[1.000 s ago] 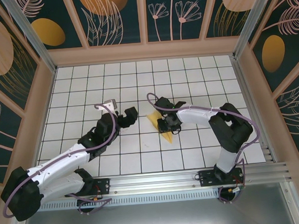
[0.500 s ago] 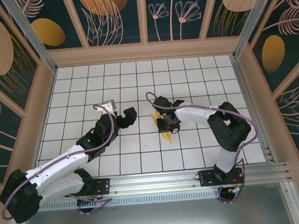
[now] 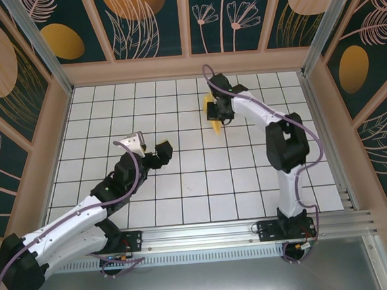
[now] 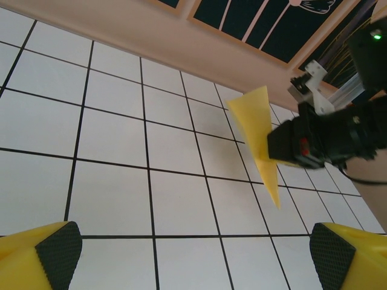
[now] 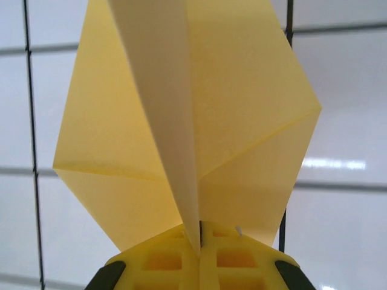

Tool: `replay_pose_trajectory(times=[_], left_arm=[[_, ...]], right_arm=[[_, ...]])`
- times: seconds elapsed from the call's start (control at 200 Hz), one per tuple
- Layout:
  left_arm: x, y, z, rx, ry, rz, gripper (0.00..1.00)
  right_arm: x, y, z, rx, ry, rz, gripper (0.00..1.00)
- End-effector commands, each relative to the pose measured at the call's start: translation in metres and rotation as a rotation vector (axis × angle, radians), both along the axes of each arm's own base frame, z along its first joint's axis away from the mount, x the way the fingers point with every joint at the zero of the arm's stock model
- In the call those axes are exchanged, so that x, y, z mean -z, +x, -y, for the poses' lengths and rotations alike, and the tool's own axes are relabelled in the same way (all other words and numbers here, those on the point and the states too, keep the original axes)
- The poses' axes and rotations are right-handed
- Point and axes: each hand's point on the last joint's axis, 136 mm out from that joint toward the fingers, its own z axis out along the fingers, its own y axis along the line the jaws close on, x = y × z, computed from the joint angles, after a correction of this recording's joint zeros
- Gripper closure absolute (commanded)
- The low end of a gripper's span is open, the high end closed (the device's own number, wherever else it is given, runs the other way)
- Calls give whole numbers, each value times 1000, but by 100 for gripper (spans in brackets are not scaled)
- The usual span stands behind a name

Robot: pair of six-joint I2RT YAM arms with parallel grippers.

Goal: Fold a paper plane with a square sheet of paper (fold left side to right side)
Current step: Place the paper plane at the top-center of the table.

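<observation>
From above, the right gripper [image 3: 216,111] is stretched out over the far part of the table [image 3: 183,185], a little right of the middle of the far edge. It holds the plane [image 3: 212,121], which from here is a slim yellow strip with its tip toward the near edge. The left gripper [image 3: 151,145] is near the middle of the table, more to the left side, well apart from the plane and touching nothing. From this height I cannot judge how the right jaws stand.

The left wrist view gives the side of the scene. The two yellow fingers [image 4: 59,254] of the left gripper sit at the two bottom corners, spread very wide, with bare tiles between them. Further away the plane [image 4: 254,127] hangs in the right gripper [image 4: 277,151], broad end up and sharp tip down. It seems lifted off the tiles, but I cannot tell if the tip touches them.

The right wrist view is very close. The right gripper [image 5: 199,257] is closed tight, and the middle fold of the plane [image 5: 230,109] is pinched between its yellow fingers [image 5: 163,263]. Both wings open to the left and right above the fingers.
</observation>
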Motion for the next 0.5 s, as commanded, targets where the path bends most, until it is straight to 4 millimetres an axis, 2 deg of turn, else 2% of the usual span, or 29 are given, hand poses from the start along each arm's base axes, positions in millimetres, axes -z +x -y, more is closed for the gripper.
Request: replay_pose_trajectory(times=[0.0, 0.065, 0.16, 0.495], left_arm=[[6, -1, -7, -15, 32, 8, 2], [7, -1, -7, -13, 34, 5, 2], [8, -1, -6, -10, 39, 2, 2], [12, 0, -11, -38, 51, -5, 1]], right_arm=[[23, 8, 13, -5, -106, -78, 95], [30, 21, 13, 3, -115, -89, 95], [40, 28, 7, 1, -114, -117, 95], [66, 21, 2, -8, -134, -176, 93]])
